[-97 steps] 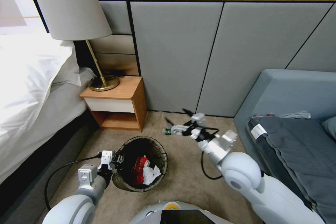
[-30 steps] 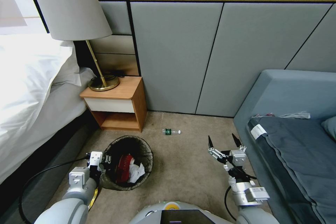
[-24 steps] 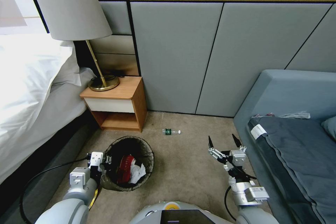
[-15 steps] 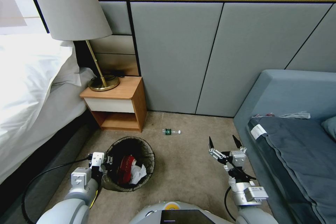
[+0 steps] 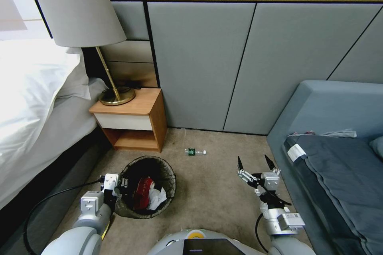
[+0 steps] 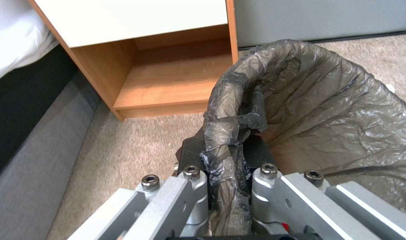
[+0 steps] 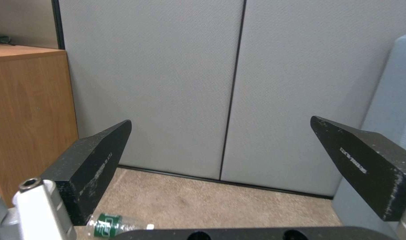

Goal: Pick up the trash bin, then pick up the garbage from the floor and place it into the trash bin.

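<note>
The trash bin [image 5: 131,209], lined with a dark bag, hangs just above the carpet at my lower left. Red-and-white wrappers [image 5: 142,191] and white paper [image 5: 156,198] lie inside it. My left gripper [image 5: 117,186] is shut on the bin's near-left rim; the left wrist view shows this gripper [image 6: 225,156] pinching the crumpled liner [image 6: 327,110]. One piece of garbage, a small clear bottle [image 5: 195,152] with a green label, lies on the floor by the wall. My right gripper [image 5: 253,161] stands open and empty, short of it. In the right wrist view the bottle [image 7: 109,224] lies below that open gripper [image 7: 220,120].
A wooden nightstand [image 5: 131,121] with a brass lamp [image 5: 115,95] stands just beyond the bin, with the bed [image 5: 36,103] at the left. A grey-blue sofa [image 5: 335,143] closes off the right side. Padded wall panels [image 5: 239,59] run behind the bottle.
My right arm has pulled back from the bottle, gripper open and empty; the bottle stays on the floor. The bin shifted slightly left and toward me. The camera view tilted a little.
</note>
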Robot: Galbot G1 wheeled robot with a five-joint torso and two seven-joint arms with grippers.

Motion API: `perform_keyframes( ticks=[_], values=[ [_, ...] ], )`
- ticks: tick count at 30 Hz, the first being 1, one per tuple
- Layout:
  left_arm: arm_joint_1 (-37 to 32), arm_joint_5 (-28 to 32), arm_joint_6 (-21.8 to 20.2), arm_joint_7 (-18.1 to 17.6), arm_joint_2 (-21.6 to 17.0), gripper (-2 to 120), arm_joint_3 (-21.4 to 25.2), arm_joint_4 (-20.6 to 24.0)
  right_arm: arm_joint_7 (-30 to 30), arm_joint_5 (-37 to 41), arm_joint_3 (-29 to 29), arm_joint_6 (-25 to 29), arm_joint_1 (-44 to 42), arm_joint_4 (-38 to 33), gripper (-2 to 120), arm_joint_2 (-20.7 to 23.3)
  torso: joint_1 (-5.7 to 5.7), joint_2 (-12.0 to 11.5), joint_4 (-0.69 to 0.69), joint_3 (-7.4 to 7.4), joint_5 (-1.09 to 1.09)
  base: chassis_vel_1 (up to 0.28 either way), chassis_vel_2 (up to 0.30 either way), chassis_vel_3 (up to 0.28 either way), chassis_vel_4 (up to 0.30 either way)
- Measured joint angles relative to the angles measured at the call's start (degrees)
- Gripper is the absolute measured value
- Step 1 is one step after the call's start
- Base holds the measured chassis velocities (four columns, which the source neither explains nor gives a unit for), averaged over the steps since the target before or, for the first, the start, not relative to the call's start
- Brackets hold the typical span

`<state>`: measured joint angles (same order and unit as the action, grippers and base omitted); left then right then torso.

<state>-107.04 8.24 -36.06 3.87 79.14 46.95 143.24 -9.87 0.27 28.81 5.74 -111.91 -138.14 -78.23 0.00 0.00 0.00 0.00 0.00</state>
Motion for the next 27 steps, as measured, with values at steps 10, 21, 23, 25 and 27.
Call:
perform_keyframes(
  ticks=[10,21,23,25,27],
  values=[
    [0.1,0.9,0.0,0.0,0.2,6,0.5,0.0,0.0,-0.2,-0.2,0.0,0.1,0.2,100,-0.1,0.0,0.0,0.0,0.0,0.0,-0.037,0.039,0.038,-0.033],
    [0.3,1.1,-0.1,0.0,0.1,6,0.6,0.0,0.0,-0.4,-0.3,0.0,0.1,0.6,100,-0.1,0.0,0.0,-0.01,0.0,0.0,-0.075,0.068,0.07,-0.063],
    [0.3,1.1,-0.1,0.0,0.1,6,0.6,0.0,0.0,-0.4,-0.3,0.0,0.2,0.7,100,-0.1,0.0,0.0,0.0,0.0,0.0,-0.076,0.076,0.076,-0.079],
    [0.3,1.2,-0.1,0.0,0.0,6,0.6,0.0,0.0,-0.4,-0.3,0.0,0.2,0.7,100,-0.1,0.0,0.0,0.0,0.0,0.0,-0.071,0.081,0.075,-0.083],
    [0.3,1.2,-0.1,0.0,0.0,6,0.6,0.0,0.0,-0.4,-0.3,0.0,0.2,0.8,100,-0.1,0.0,0.0,0.0,0.0,0.0,-0.06,0.067,0.078,-0.076]
  ],
)
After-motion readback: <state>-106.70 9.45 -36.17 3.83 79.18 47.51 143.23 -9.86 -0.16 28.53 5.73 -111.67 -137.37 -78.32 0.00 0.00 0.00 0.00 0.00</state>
